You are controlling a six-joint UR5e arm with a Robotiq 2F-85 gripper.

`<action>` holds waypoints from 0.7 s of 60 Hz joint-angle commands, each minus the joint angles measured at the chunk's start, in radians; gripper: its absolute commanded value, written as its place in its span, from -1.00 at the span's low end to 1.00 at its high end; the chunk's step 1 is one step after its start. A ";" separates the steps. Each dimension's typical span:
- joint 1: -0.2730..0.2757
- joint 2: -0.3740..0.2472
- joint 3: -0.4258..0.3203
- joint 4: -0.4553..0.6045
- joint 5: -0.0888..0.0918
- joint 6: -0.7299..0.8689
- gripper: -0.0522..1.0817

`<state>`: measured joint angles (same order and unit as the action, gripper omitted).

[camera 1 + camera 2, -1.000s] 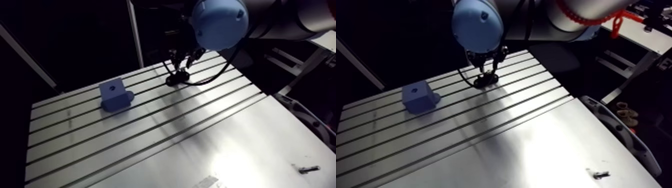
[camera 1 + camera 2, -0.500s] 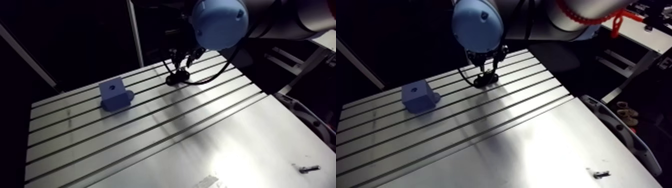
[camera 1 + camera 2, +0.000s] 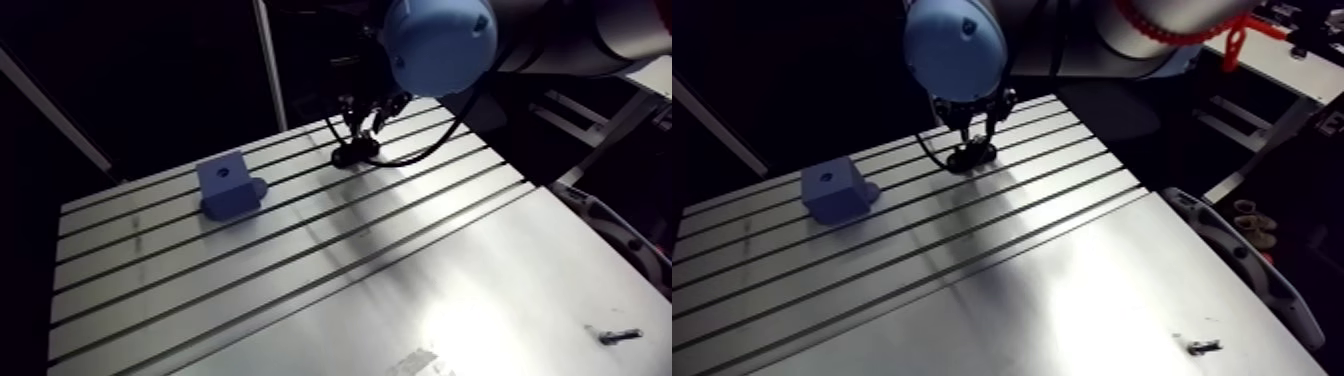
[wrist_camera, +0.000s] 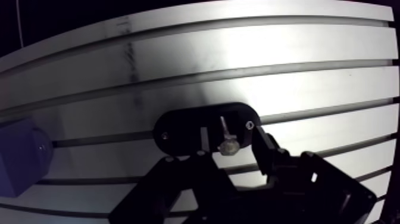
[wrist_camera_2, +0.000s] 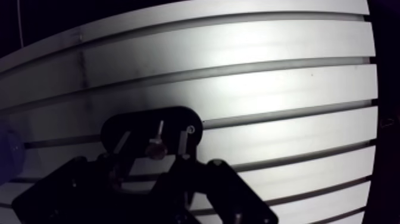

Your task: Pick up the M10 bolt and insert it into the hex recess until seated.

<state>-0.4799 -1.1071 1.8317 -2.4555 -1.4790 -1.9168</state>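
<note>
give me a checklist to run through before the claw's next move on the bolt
1. Is the bolt between the fingers of the claw: ok, it sits in the black holder with one finger on either side.
2. Is the claw shut on the bolt: not ok, gaps show on both sides.
3. The bolt's tilt in the holder: cannot tell.
4. Is the recess on top of the blue block free: ok, nothing sticks out of it.
5. Is the way from the holder to the block free: ok, only bare slotted table lies between.
6. The small metal part at the table's near corner: ok, well off that way.
</note>
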 commanded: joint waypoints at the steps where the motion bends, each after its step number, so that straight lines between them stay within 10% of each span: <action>1: 0.000 0.004 -0.002 0.005 -0.003 0.000 0.00; 42: 0.001 0.000 0.002 0.006 -0.004 0.000 0.03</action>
<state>-0.4800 -1.1059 1.8331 -2.4498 -1.4827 -1.9168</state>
